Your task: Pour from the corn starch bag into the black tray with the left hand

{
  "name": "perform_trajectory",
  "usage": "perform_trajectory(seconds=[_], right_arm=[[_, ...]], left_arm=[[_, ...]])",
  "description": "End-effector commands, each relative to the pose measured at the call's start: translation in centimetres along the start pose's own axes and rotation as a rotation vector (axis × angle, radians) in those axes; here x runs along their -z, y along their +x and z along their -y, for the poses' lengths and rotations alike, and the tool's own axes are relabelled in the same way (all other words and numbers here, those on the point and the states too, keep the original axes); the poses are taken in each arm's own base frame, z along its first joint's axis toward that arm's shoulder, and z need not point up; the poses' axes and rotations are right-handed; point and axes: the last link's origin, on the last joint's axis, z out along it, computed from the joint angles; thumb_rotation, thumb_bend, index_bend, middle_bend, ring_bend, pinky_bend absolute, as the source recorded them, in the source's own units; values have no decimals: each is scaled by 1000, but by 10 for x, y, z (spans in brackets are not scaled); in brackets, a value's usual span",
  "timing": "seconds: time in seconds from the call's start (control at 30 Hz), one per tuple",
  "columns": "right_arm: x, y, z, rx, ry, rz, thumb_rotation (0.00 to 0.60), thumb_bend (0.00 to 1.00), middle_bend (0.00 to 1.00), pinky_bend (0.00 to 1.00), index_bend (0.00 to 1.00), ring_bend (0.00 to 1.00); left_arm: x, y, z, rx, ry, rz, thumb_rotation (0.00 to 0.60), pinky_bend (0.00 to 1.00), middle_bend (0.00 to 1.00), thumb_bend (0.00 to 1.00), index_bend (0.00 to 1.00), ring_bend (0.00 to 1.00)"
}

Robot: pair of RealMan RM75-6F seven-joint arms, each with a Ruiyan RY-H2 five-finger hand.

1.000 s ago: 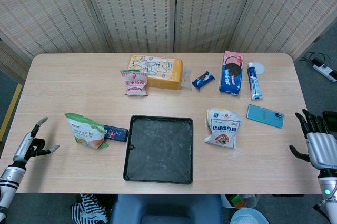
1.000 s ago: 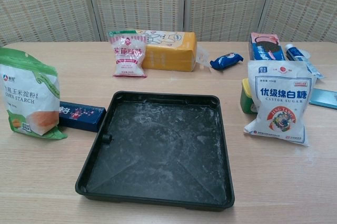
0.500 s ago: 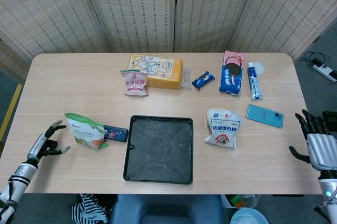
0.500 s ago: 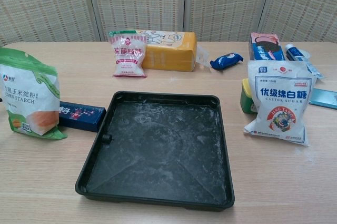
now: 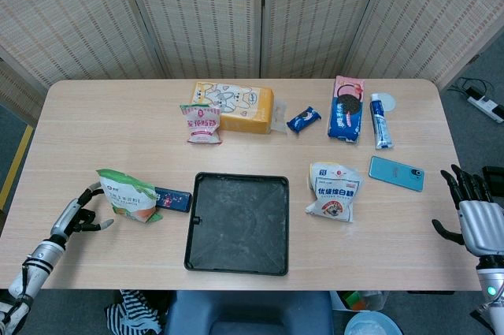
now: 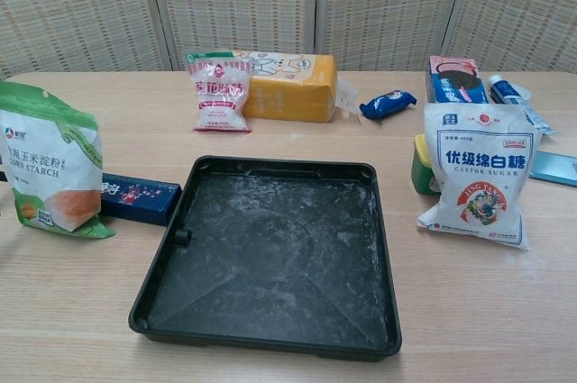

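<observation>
Left robot hand (image 5: 79,214): fingers spread, holding nothing, just beside the corn starch bag (image 5: 127,195).
Right robot hand (image 5: 477,217): fingers apart, off the tabletop's (image 5: 118,138) right edge.
Corn starch bag: upright near the front-left corner.
Black tray (image 5: 239,223): front-centre, white-dusted.

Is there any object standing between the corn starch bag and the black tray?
Yes. A small dark blue box lies between the corn starch bag and the black tray, against the bag's right side. Nothing visible separates the open left hand from the bag.

Green-white corn starch bag (image 5: 128,195) upright (top crimped), left of dusty black tray (image 5: 239,223)
</observation>
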Motion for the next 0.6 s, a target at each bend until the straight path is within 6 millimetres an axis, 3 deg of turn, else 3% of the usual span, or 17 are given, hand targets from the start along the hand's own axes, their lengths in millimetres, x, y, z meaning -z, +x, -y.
perform_trajectory(seconds=[0.03, 0.6], right_arm=[[0, 0, 0, 0, -1, 2, 600, 279, 0, 0, 0, 0], [2, 2, -1, -4, -4, -3, 600, 280, 0, 0, 0, 0]], left_arm=[[-1, -3, -2, -5, -6, 17, 600, 1000, 202, 223, 111, 944], [-7, -29, -12, -2, -43, 121, 600, 1000, 234, 223, 140, 949]])
